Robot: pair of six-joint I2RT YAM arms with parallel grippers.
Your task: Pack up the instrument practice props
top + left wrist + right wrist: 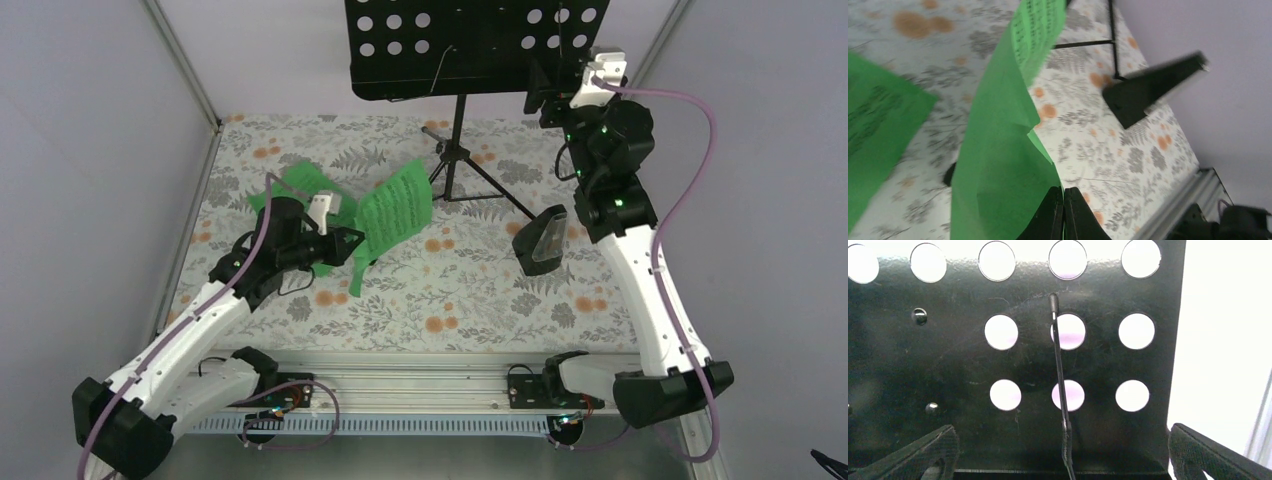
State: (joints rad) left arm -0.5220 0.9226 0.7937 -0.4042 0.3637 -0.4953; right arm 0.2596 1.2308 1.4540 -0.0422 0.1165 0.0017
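Paper like the green music sheet (998,150) is light and floppy; the left gripper (1064,200) pinches its edge, fingers together, above the tabletop (450,300). The right gripper (1063,450), fingers wide apart, faces the stiff, probably top-heavy music stand desk (948,365); grasp its lower lip.

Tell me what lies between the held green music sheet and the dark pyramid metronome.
Between green sheet and metronome, only bare floral tablecloth; black tripod legs stand just behind. Top view shows it.

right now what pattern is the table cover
The cover has grey leaves and orange flowers on white, best in top view.
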